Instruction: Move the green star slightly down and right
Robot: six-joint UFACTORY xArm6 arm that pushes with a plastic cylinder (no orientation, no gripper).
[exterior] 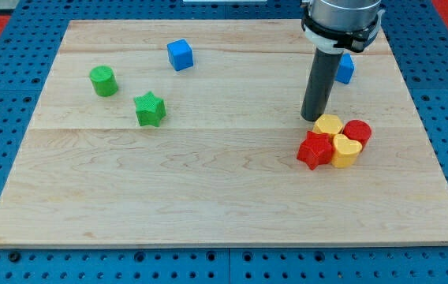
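- The arm's tip [312,118] rests on the wooden board [232,197], touching no block; it is a bare rod, so it has nothing to open, clench or grasp with
- Nearest to the tip, just toward the view's bottom right of it, sits a tight cluster: a yellow block [328,125], a red cylinder [358,132], a yellow heart [346,151] and a red star [315,150], all touching one another
- Just past the rod toward the view's top right, a blue block [345,69] is partly hidden behind it
- Farther off to the view's left and toward the top lies a blue cube [180,54]
- The green star [150,109] lies well apart from the tip, far toward the view's left, with a green cylinder [103,80] just beyond it, up and left
- The step in hand looks like the approach: the star appears untouched
- The next move would call for crossing the board and coming in between the cylinder and the star, on the star's upper-left side, then giving a short nudge down and right
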